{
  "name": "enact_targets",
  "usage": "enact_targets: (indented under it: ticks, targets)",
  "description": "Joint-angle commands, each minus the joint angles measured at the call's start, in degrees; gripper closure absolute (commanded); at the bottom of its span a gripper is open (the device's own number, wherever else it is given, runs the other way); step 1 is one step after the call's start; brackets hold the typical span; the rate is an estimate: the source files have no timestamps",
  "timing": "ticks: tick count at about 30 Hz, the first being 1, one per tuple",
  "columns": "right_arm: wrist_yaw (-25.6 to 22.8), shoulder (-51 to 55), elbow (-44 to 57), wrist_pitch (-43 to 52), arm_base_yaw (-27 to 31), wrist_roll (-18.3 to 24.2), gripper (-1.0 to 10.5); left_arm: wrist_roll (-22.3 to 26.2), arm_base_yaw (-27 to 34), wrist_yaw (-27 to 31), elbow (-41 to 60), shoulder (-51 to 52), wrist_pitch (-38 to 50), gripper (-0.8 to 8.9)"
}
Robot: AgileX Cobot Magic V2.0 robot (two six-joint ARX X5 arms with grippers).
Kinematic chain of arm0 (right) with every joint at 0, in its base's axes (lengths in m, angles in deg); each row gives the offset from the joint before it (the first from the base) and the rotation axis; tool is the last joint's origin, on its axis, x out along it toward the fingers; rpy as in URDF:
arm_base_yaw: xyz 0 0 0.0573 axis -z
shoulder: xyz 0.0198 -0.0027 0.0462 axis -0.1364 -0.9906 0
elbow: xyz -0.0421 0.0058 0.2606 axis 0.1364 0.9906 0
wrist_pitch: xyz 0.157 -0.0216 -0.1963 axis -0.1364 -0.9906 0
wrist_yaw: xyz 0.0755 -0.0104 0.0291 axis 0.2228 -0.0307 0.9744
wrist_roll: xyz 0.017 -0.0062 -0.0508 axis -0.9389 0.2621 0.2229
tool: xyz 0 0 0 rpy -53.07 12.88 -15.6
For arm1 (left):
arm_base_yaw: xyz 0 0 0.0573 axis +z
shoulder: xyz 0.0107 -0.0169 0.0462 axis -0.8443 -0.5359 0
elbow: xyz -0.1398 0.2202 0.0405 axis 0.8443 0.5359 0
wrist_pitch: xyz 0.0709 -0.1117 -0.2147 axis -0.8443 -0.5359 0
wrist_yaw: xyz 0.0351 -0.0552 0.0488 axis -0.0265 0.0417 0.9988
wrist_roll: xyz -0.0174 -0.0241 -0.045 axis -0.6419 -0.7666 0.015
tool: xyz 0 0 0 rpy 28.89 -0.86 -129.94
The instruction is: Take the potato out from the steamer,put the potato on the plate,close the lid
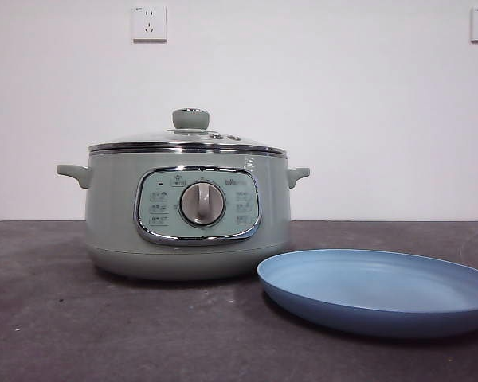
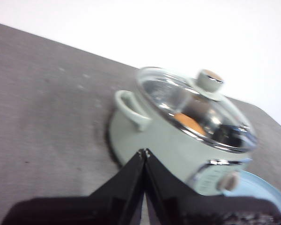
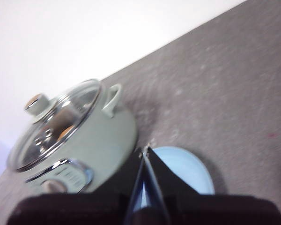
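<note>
Front and wrist views together are showing the lid (image 1: 188,140) sitting on the steamer (image 1: 187,215) beside the plate (image 1: 378,290), the potato (image 2: 189,123) lying inside, both end effectors (image 2: 144,151) (image 3: 146,149) hovering clenched, risking the knob slipping free.

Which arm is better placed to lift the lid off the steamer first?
Probably the left: the left gripper points at the steamer and its lid, while the right gripper hovers over the plate. Both jaws are shut.
</note>
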State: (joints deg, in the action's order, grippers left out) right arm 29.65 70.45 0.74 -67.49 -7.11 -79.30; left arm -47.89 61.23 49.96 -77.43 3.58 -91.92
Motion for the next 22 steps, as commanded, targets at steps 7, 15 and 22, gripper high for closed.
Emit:
enact_targets:
  ticks: [7,15,22]
  targets:
    - [11.17,-18.45,-21.68,-15.85,-0.35,13.7,9.6,9.49,0.17,-10.78,-15.15,-15.13,-8.63,8.22]
    - [12.76,-32.94,-40.96,-36.35,-5.16,30.82,9.6,20.02,0.02,-20.33,-28.98,-28.13,-20.37,8.22]
    - [12.66,-38.36,-47.5,-44.22,-9.92,34.56,9.6,27.58,-1.73,-21.86,-37.22,-33.92,-32.13,8.22]
